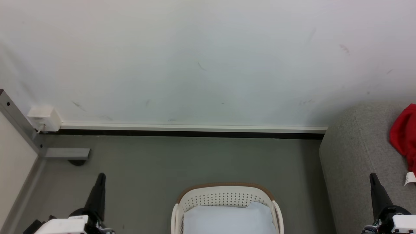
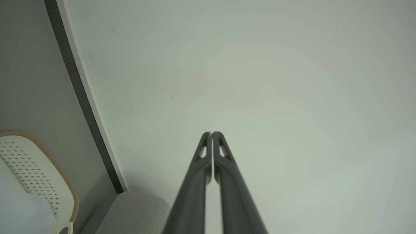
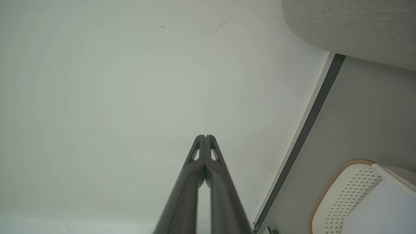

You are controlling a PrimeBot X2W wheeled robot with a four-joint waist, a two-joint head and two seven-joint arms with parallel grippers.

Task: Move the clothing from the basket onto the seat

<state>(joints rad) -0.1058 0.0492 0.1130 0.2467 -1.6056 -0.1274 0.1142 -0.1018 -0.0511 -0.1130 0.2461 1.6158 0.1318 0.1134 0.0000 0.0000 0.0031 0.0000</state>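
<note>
**Red garment on grey seat, both pincers shut and empty**

A heap of bright red clothing (image 1: 404, 136) lies on top of the grey seat (image 1: 354, 156) at the far right of the head view, partly cut off by the picture's edge. A small white tag (image 1: 410, 178) hangs at its lower end. The right gripper (image 1: 373, 177) stands in front of the seat with its dark tip pointing up. The garment is above and to the right of that tip and clear of it, while the tag is near it on the right. The left gripper (image 1: 101, 177) rises at the lower left over the grey floor (image 1: 162, 159), well apart from the clothing, with the basket between them.

The cream basket (image 1: 224, 197), with its brown rim and perforated wall, sits at the bottom centre between the two grippers. It holds a plain pale cloth pad (image 1: 227, 217), and no red fabric can be seen in the part that shows.

In the left wrist view the two long fingers (image 2: 234, 188) meet at their tips with nothing between them, pointing at the pale wall (image 1: 195, 65). The right wrist view shows the same thing: fingers (image 3: 187, 195) pressed together at the tips and gripping nothing. A white box (image 1: 44, 117) is fixed low on the wall at the left.
</note>
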